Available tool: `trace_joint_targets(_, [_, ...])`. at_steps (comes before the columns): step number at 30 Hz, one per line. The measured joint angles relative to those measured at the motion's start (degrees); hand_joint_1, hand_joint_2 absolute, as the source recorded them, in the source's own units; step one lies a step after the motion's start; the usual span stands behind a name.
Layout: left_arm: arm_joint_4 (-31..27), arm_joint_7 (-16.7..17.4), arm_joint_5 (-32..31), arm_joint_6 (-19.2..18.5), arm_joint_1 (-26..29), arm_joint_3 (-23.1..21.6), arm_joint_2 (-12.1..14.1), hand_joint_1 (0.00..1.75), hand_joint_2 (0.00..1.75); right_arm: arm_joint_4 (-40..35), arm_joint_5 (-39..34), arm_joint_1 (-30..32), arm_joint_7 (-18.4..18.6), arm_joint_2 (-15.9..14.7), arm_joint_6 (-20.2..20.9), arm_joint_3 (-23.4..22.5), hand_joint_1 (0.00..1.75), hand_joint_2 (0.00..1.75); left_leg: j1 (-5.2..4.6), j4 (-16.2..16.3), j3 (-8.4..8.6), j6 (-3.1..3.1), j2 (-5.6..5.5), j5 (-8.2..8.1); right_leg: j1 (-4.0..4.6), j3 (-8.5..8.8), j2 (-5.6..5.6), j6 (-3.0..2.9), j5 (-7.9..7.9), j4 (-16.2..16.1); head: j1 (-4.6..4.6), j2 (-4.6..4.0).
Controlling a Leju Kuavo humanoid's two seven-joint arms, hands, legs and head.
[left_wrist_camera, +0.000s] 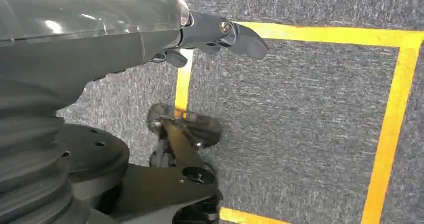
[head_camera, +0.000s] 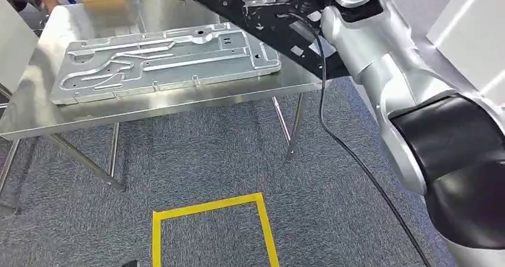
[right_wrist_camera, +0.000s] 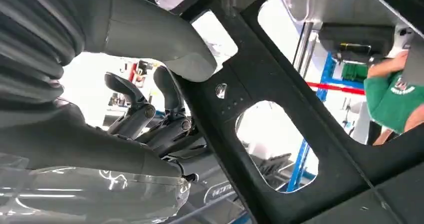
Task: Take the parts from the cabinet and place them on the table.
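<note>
Head view: the right hand (head_camera: 298, 8) holds a flat black perforated metal panel (head_camera: 262, 22) above the far right corner of the stainless-steel counter (head_camera: 36, 109), beside a large grey stamped metal plate (head_camera: 161, 61) lying flat. Left wrist view: the left hand (left_wrist_camera: 220, 34) hangs over grey carpet (left_wrist_camera: 300, 134) marked with yellow tape (left_wrist_camera: 390, 129), fingers (left_wrist_camera: 247, 41) apart, holding nothing. Right wrist view: the thumb and dark fingers (right_wrist_camera: 170, 129) clamp the panel's edge; a person in a green shirt (right_wrist_camera: 392, 99) stands behind, its print unreadable.

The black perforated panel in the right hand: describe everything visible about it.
The flat black panel with cut-out openings looks like matt stamped metal or plastic, with small holes, raised ribs and large rounded windows, clearest in the right wrist view. The right hand grips it, thumb on one face and dark fingers on the other. It is held tilted in the air above the far right corner of the steel table, partly overlapping the silver stamped metal plate lying there; whether they touch is unclear.
</note>
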Motion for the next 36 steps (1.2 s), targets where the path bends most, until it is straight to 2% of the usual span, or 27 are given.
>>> trace_joint_targets(1, [0.00, -0.09, 0.02, 0.00, 0.04, 0.09, 0.02, 0.00, 1.75, -0.02, 0.00, -0.05, 0.04, 0.24, -0.02, 0.02, 1.75, 1.75, 0.00, -6.25, 2.52, 0.25, 0.04, 3.63, 0.00, 0.79, 0.06, 0.14, -0.56, 0.02, 0.00, 0.00])
trace_joint_targets(2, [0.00, -0.11, 0.02, 0.00, 0.09, 0.20, 0.04, 0.00, 1.75, -0.02, 0.00, 0.01, 0.02, 0.39, -0.07, 0.04, 1.75, 1.75, -0.04, -10.18, 4.31, 0.55, 0.05, 4.85, -0.02, 1.40, -0.02, 0.39, -1.11, -0.09, 0.00, 0.00])
trace_joint_targets(3, [0.02, -0.11, 0.02, 0.00, 0.07, 0.31, 0.07, 0.00, 1.75, 0.13, -0.02, -0.23, 0.04, 0.41, -0.13, 0.07, 1.75, 1.75, -0.54, -10.43, 4.85, 0.75, 0.06, 4.39, 0.28, 1.47, 0.11, 0.71, -1.24, -0.10, 0.00, -0.02])
trace_joint_targets(5, [0.02, -0.13, 0.02, 0.02, -0.03, 0.33, 0.09, 0.00, 1.75, 0.18, -0.02, -0.11, 0.07, 0.55, -0.22, 0.13, 1.75, 1.75, -0.72, -11.50, 5.24, 1.35, 0.07, 3.35, 0.11, 1.50, 0.13, 1.32, -1.21, -0.24, 0.00, 0.00])
trace_joint_targets(8, [0.02, -0.15, 0.04, 0.02, 0.20, 0.37, 0.11, 0.00, 1.75, 0.20, -0.02, -0.06, 0.22, 0.59, -0.35, 0.28, 1.75, 1.75, -0.26, -12.42, 6.68, 2.49, 0.03, 3.02, 0.02, 1.15, -0.13, 2.00, -1.90, 1.56, 0.00, 0.00])
trace_joint_targets(9, [0.00, -0.15, 0.04, 0.02, 0.16, 0.37, 0.11, 0.00, 1.75, 0.20, -0.02, -0.26, 0.22, 0.59, -0.37, 0.28, 1.75, 1.75, -0.26, -12.48, 6.93, 2.85, 0.06, 2.79, 0.06, -0.53, -0.17, 2.09, -3.08, 4.52, 0.00, 0.00])
trace_joint_targets(11, [0.02, -0.15, 0.04, 0.00, 0.04, 0.37, 0.09, 0.00, 1.75, 0.24, -0.02, -0.11, 0.20, 0.70, -0.50, 0.33, 1.75, 1.75, -0.30, -12.45, 7.31, 3.22, 0.06, 2.22, 0.03, -6.00, -0.20, 2.44, -6.55, 13.42, -0.02, 0.00])
trace_joint_targets(12, [0.02, -0.15, 0.04, 0.00, 0.03, 0.37, 0.09, 0.00, 1.75, 0.35, -0.04, 0.12, 0.20, 0.68, -0.50, 0.33, 1.75, 1.75, -0.33, -12.41, 7.59, 3.33, 0.02, 1.90, 0.02, -8.45, -0.20, 2.60, -7.32, 16.86, 0.00, 0.00])
trace_joint_targets(13, [0.00, -0.15, 0.04, 0.00, 0.09, 0.39, 0.11, 0.00, 1.75, 0.53, -0.02, 0.41, 0.20, 0.61, -0.50, 0.35, 1.75, 1.75, -0.34, -12.36, 8.04, 3.28, -0.13, 1.51, 0.03, -9.95, -0.20, 2.67, -6.85, 18.11, 0.00, 0.00])
trace_joint_targets(14, [0.02, -0.13, 0.09, 0.00, 0.24, 0.39, 0.11, 0.00, 1.75, 0.72, -0.04, 0.61, 0.20, 0.63, -0.52, 0.37, 1.75, 1.75, -0.34, -12.33, 8.63, 3.21, -0.27, 1.07, 0.03, -10.05, -0.20, 2.60, -4.92, 16.62, 0.00, 0.00])
trace_joint_targets(15, [0.02, -0.13, 0.06, 0.02, 0.40, 0.39, 0.09, 0.00, 1.75, 0.79, -0.09, 0.68, 0.20, 0.63, -0.55, 0.39, 1.75, 1.75, -0.37, -12.29, 9.31, 3.15, -0.37, 0.52, 0.06, -9.00, -0.21, 2.32, -1.72, 12.83, 0.00, 0.00])
trace_joint_targets(17, [0.02, -0.13, 0.02, 0.04, 0.49, 0.39, 0.09, 0.00, 1.75, 0.79, -0.44, 0.56, 0.24, 0.63, -0.63, 0.39, 1.75, 1.75, -0.45, -12.26, 10.57, 2.90, -0.46, -0.61, 0.19, -5.50, -0.26, 1.71, 5.78, 1.86, 0.00, 0.00])
trace_joint_targets(19, [0.07, -0.09, 0.02, 0.17, 0.30, 0.39, 0.04, 0.00, 1.75, 0.94, -0.76, 0.42, 0.28, 0.85, -0.76, 0.39, 1.75, 1.75, -0.49, -12.23, 10.56, 2.18, -0.42, -1.17, 0.96, -4.75, -0.26, 1.23, 3.39, -0.62, -0.02, 0.00])
trace_joint_targets(20, [0.07, -0.11, 0.02, 0.20, 0.23, 0.41, 0.07, 0.00, 1.75, 0.96, -0.83, 0.65, 0.44, 1.20, -0.76, 0.39, 1.75, 1.75, -0.49, -12.49, 10.77, 1.79, -0.36, -1.49, 0.90, -4.67, -0.23, 0.90, 4.01, -0.01, -0.09, 0.00])
trace_joint_targets(22, [0.07, -0.04, 0.02, 0.20, 0.28, 0.41, 0.09, 0.00, 1.75, 1.01, -1.01, 0.88, 0.77, 1.29, -0.83, 0.39, 1.75, 1.75, -0.64, -12.54, 11.85, 1.13, -0.34, -1.91, 0.74, -3.91, -0.15, 0.24, 3.25, -0.28, -0.04, 0.00])
trace_joint_targets(23, [0.07, -0.07, -0.05, 0.20, 0.28, 0.41, 0.15, 0.00, 1.75, 0.96, -1.07, 0.87, 1.09, 1.55, -0.90, 0.39, 1.75, 1.75, -0.47, -11.85, 11.45, 0.90, -0.24, -2.45, 0.33, -3.18, -0.15, 0.11, 3.15, -0.65, -0.07, 0.00])
trace_joint_targets(24, [0.07, -0.07, -0.04, 0.20, 0.22, 0.41, 0.15, 0.00, 1.75, 0.96, -1.22, 0.77, 1.35, 1.89, -1.05, 0.39, 1.75, 1.75, -0.50, -9.12, 10.21, 0.68, -0.13, -2.94, 0.22, -2.71, -0.12, -0.26, 2.90, -0.77, -0.06, 0.00])
trace_joint_targets(27, [0.07, 0.02, -0.07, 0.20, 0.09, 0.39, 0.20, 0.00, 1.75, 1.22, -1.57, 1.85, 1.51, 3.10, -1.33, 0.39, 1.75, 1.75, -0.17, 3.74, 2.45, 0.23, -0.07, -7.64, 0.23, -1.42, 0.17, -0.46, 1.66, -0.79, -0.07, 0.00])
trace_joint_targets(28, [0.07, 0.04, -0.04, 0.20, 0.16, 0.41, 0.22, 0.00, 1.75, 1.33, -1.62, 2.57, 1.66, 3.50, -1.40, 0.39, 1.75, 1.75, -0.16, 5.58, 0.70, 0.06, -0.05, -8.16, 0.23, -0.84, 0.25, -0.43, 1.19, -0.78, -0.07, 0.00])
trace_joint_targets(29, [0.07, 0.04, -0.02, 0.28, 0.27, 0.41, 0.26, 0.00, 1.75, 1.46, -1.71, 3.25, 1.86, 4.00, -1.42, 0.39, 1.75, 1.75, -0.14, 4.77, 0.02, -0.12, -0.05, -7.09, 0.22, -0.11, 0.28, -0.37, 0.65, -0.78, -0.07, 0.00])
trace_joint_targets(30, [0.07, 0.02, 0.00, 0.35, 0.36, 0.41, 0.35, 0.00, 1.75, 1.64, -1.73, 3.64, 2.21, 4.53, -1.51, 0.39, 1.75, 1.75, -0.06, 1.83, 0.39, -0.24, -0.04, -4.65, 0.21, 0.60, 0.38, -0.29, 0.13, -0.76, -0.07, 0.00])
trace_joint_targets(31, [0.07, 0.00, 0.04, 0.37, 0.43, 0.41, 0.42, 0.00, 1.75, 1.73, -1.73, 3.71, 2.42, 5.29, -1.55, 0.39, 1.75, 1.75, 0.02, -2.69, 1.45, -0.17, -0.01, -0.97, 0.20, 1.33, 0.39, -0.19, -0.41, -0.76, -0.07, 0.00])
trace_joint_targets(32, [0.07, -0.09, 0.06, 0.42, 0.44, 0.41, 0.48, 0.00, 1.75, 1.75, -1.73, 3.66, 2.54, 6.03, -1.71, 0.39, 1.75, 1.75, 0.07, -8.41, 2.83, -0.04, 0.04, 3.94, 0.17, 2.13, 0.41, -0.03, -1.03, -0.76, -0.07, 0.00])
trace_joint_targets(33, [0.09, -0.13, 0.13, 0.44, 0.54, 0.41, 0.50, 0.00, 1.75, 1.81, -1.73, 3.64, 2.76, 6.54, -1.88, 0.39, 1.75, 1.75, 0.03, -11.24, 3.28, 0.15, 0.18, 6.39, 0.18, 2.51, 0.42, 0.25, -1.50, -0.81, -0.04, 0.00])
trace_joint_targets(34, [0.09, -0.22, 0.20, 0.50, 0.35, 0.44, 0.52, 0.00, 1.75, 1.92, -1.75, 3.49, 2.86, 7.06, -1.95, 0.39, 1.75, 1.75, -0.52, -12.50, 3.42, 0.29, 0.30, 4.78, 0.21, 2.47, 0.56, 0.50, -1.53, -0.91, -0.09, 0.00])
trace_joint_targets(35, [0.09, -0.37, 0.24, 0.50, 0.15, 0.44, 0.52, 0.00, 1.75, 1.90, -1.73, 3.51, 2.95, 7.84, -1.95, 0.39, 1.75, 1.75, -0.59, -12.02, 3.82, 1.10, 0.25, 5.42, 0.19, 2.32, 0.59, 0.95, -1.77, -1.08, -0.07, 0.00])
trace_joint_targets(36, [0.07, -0.48, 0.46, 0.52, 0.17, 0.46, 0.57, 0.00, 1.75, 2.01, -1.68, 3.72, 3.04, 8.17, -1.86, 0.39, 1.75, 1.75, -0.65, -12.25, 3.89, 1.50, 0.14, 5.04, 0.27, 2.55, 0.46, 1.30, -1.82, -0.52, -0.07, 0.00])
